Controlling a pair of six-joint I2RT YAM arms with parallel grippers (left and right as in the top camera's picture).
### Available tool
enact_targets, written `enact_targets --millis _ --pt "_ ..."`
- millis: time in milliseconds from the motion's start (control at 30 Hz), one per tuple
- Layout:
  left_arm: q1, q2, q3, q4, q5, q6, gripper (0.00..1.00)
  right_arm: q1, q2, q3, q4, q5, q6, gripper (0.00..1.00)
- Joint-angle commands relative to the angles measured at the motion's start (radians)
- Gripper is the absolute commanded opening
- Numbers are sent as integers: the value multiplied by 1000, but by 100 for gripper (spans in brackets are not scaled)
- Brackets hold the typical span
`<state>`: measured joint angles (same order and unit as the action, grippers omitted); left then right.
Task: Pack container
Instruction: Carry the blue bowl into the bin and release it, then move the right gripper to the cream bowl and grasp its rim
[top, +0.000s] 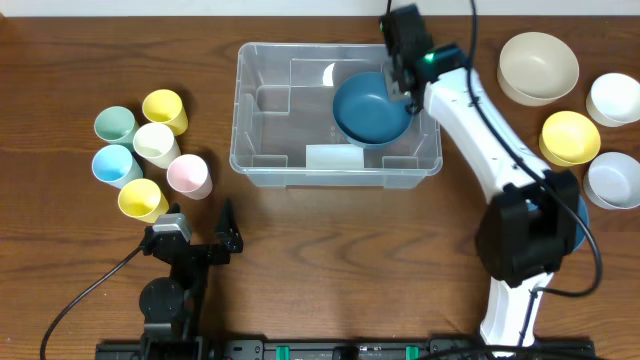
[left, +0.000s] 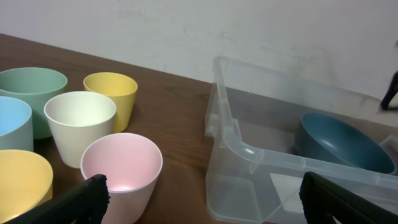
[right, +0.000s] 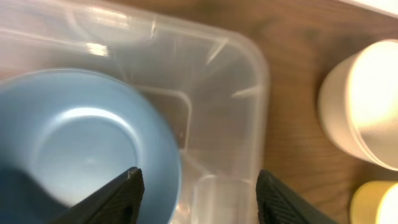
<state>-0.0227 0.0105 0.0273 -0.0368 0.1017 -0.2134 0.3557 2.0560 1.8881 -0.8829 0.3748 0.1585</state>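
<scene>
Packing looks barely begun: one blue bowl (top: 368, 108) lies in the right end of the container (top: 240, 110), which sits mid-table. Right gripper (right: 202, 193) hangs over that bowl's rim, fingers spread, pinching nothing. Left gripper (left: 208, 196) is held well above the table, also spread. Six cups (top: 157, 143) at left and several bowls (top: 538, 66) at right lie unpacked.

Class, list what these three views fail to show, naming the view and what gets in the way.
- Overhead: fingertips of the right end effector, hidden under its own wrist above the blue bowl.
- Overhead: a blue object, mostly covered by the right arm.
- Left wrist: the light blue cup and the container, cut off by frame edges.
- Right wrist: the cream bowl, blurred and cut by the right edge.
</scene>
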Motion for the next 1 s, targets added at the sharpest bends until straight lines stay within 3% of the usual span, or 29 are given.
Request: enact_targets --millis 0,200,433,800,967 --pt "-1 -6 -23 -24 11 2 98 -55 -113 103 -37 17 66 65" --pt "-1 -6 -23 -24 11 1 98 -262 -149 116 -82 -39 80 66" --pt "-1 -6 -23 -24 11 1 98 -488 -37 105 -72 -227 -7 65" --pt "-1 -6 -23 -24 11 2 98 -507 131 105 -4 -327 -129 52" --pt "-1 -6 -23 -24 11 2 98 -498 172 105 9 -323 -230 53"
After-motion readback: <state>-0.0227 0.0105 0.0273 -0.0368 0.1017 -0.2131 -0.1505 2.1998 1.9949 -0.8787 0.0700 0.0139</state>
